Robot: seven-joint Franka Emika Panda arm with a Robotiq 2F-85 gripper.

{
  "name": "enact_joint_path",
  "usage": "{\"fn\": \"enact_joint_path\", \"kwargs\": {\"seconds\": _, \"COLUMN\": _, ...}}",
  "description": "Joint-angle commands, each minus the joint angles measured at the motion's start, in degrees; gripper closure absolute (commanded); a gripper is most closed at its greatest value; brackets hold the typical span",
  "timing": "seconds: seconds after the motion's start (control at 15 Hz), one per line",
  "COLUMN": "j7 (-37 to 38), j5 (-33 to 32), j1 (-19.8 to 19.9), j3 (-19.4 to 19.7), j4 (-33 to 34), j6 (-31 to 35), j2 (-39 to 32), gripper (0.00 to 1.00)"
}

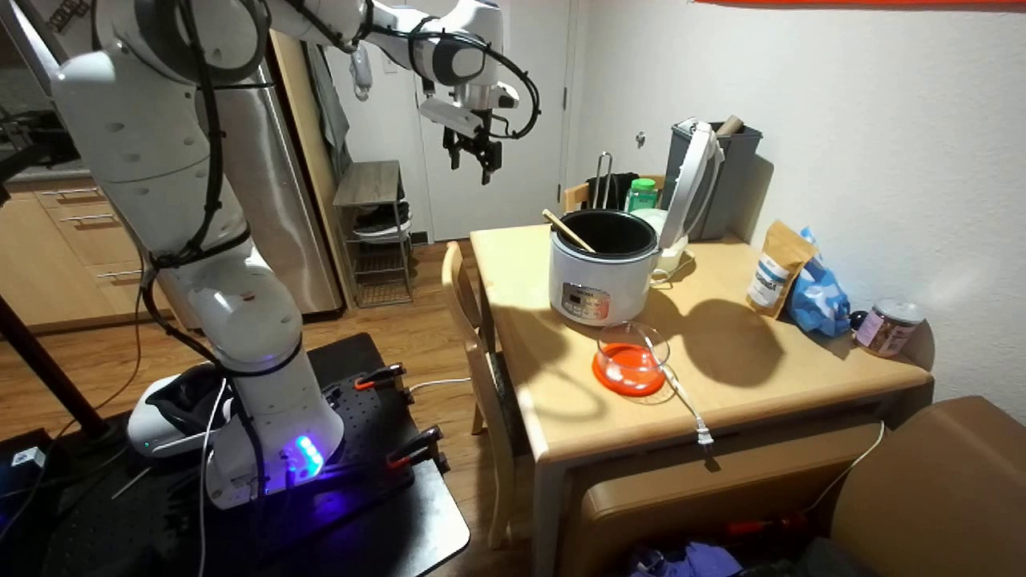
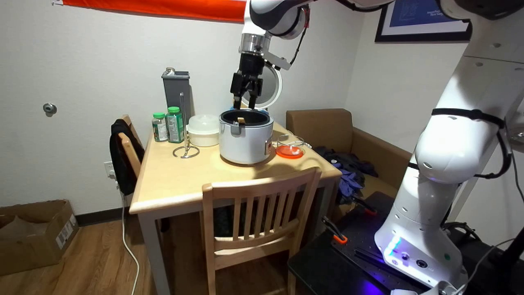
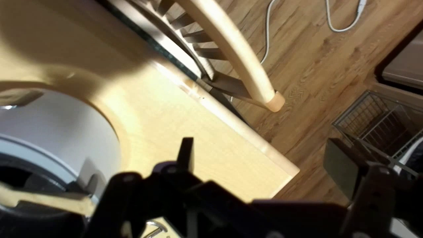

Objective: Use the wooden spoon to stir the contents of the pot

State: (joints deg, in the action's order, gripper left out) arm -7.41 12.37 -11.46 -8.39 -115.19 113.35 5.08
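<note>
Arm raised; jaws point down and are released, their fingertips spread well apart in the wrist view, with the corner of the counter and the floor beneath

Pot: upright on the counter, white wall, dark rim, small panel on its side; lid raised beside it

Wooden spoon: in the pot, slanted, handle across the rim, upper end outside; lower end hidden in both exterior views; also shows at lower left of the wrist view; jaws and spoon apart; inside of the pot too dark to read

Just beside the pot: orange dish with a clear bowl over it; white plug at the counter's edge

Also in an exterior view: metal stand, green-capped bottles, lidded pale container, grey bin

Near the wall: brown pouch, blue bag, jar

Wooden chair beside the counter
</note>
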Motion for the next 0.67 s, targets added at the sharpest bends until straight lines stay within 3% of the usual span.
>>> {"fn": "enact_joint_path", "kwargs": {"seconds": 0.0, "j7": -2.45, "j5": -7.86, "j1": 0.38, "j3": -1.0, "j4": 3.37, "j6": 2.4, "j2": -1.25, "gripper": 0.0}}
{"fn": "enact_joint_path", "kwargs": {"seconds": 0.27, "j7": -1.17, "j5": -9.02, "j1": 0.13, "j3": -1.16, "j4": 2.02, "j6": 8.76, "j2": 0.42, "gripper": 0.0}}
{"fn": "enact_joint_path", "kwargs": {"seconds": 0.6, "j7": -1.33, "j5": -9.19, "j1": 0.26, "j3": -1.09, "j4": 2.65, "j6": 6.99, "j2": -0.61, "gripper": 0.0}}
